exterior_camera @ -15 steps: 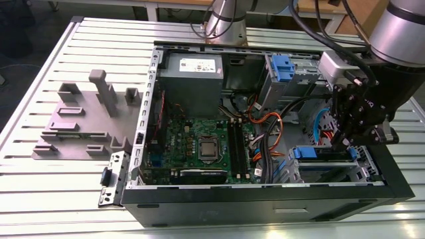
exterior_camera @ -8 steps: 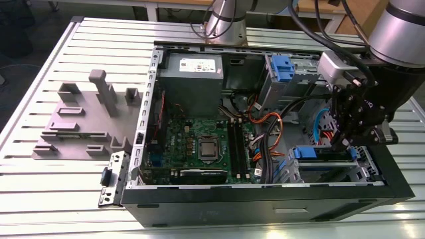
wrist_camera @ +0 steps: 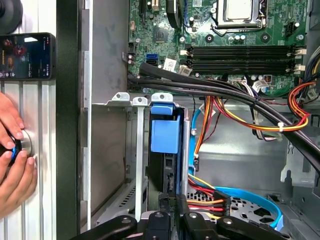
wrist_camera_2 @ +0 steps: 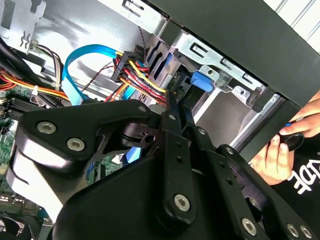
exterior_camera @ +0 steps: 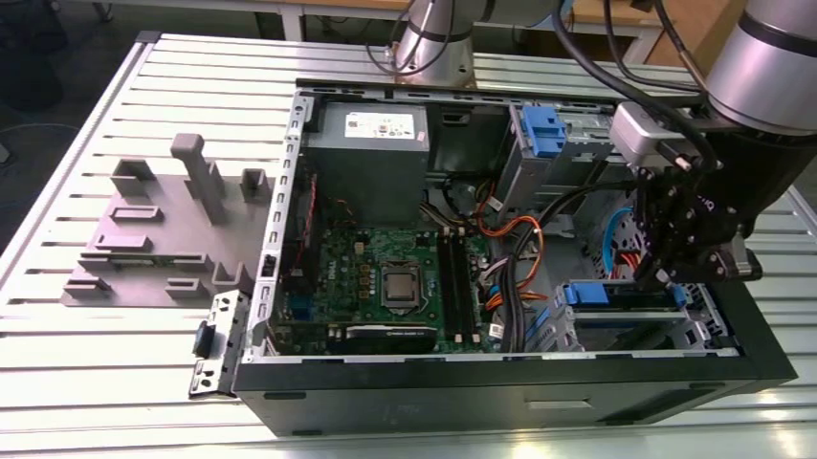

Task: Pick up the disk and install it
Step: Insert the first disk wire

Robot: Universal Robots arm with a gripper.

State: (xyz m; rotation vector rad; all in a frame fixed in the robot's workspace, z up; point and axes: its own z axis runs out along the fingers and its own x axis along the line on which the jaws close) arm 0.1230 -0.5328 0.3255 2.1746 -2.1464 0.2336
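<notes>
The arm comes in from the far corner on the exterior view's right, its grey upper segment sloping down to a black wrist over that side of the open computer case. The gripper (exterior_camera: 674,273) points downward into the case near the tabletop's edge on the exterior view's right. In both wrist views its black linkages converge, with the fingers (wrist_camera: 172,202) drawn close together at their tips.
</notes>
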